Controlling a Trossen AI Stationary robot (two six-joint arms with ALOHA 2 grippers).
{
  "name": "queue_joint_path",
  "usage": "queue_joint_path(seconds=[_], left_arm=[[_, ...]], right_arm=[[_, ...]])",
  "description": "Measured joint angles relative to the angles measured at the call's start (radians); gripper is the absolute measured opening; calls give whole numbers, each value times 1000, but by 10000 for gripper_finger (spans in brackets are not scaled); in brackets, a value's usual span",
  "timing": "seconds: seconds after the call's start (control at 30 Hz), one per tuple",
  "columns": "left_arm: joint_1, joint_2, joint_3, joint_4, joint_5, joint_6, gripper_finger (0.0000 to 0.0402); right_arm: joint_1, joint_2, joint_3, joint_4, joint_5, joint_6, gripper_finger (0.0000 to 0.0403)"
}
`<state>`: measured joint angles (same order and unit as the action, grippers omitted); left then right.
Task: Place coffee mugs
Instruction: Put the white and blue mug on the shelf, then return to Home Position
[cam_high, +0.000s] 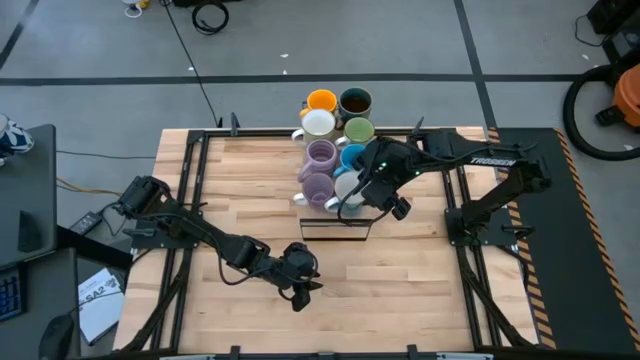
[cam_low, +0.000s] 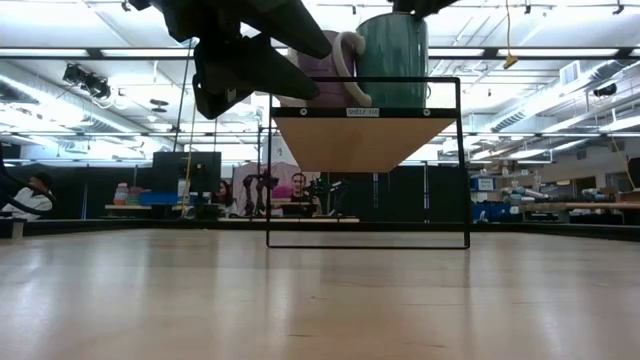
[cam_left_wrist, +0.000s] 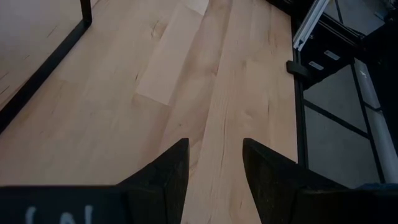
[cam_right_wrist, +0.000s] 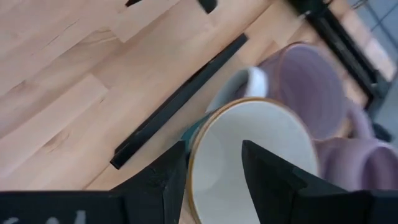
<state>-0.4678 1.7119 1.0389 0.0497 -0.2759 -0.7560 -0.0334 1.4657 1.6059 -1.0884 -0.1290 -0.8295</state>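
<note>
The right gripper is hovering over the larger ribbed teal ceramic mug on the black-framed wooden shelf, its fingers spread over the pale rim and gripping nothing. The other coffee mugs are clustered just beside it, two lilac ones closest. Lifting away crookedly, a finger could be catching that rim and knocking the tightly packed neighbours off the raised shelf. The left gripper is waiting open and empty over the pale planked wooden table. Beyond the table, seated people and monitors are showing in a bright workshop.
</note>
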Motion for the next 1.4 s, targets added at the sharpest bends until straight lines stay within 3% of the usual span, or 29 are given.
queue_joint_path(seconds=[0.37, 0.47, 0.63, 0.83, 1.07, 1.4], left_arm=[[0, 0, 0, 0, 0, 5, 157], [0, 0, 0, 1, 0, 6, 157], [0, 0, 0, 1, 0, 7, 157], [0, 0, 0, 4, 0, 8, 157], [0, 0, 0, 5, 0, 8, 157], [0, 0, 0, 8, 0, 8, 157]], right_arm=[[0, -88, 79, -26, 10, 0, 160], [0, -146, 80, -28, 54, 3, 160], [-8, -268, 80, -29, 138, 126, 160], [-55, -418, 77, -87, 63, 278, 160], [-68, -600, -109, -60, -66, 480, 160], [-68, -841, -562, 306, -76, 660, 160]])
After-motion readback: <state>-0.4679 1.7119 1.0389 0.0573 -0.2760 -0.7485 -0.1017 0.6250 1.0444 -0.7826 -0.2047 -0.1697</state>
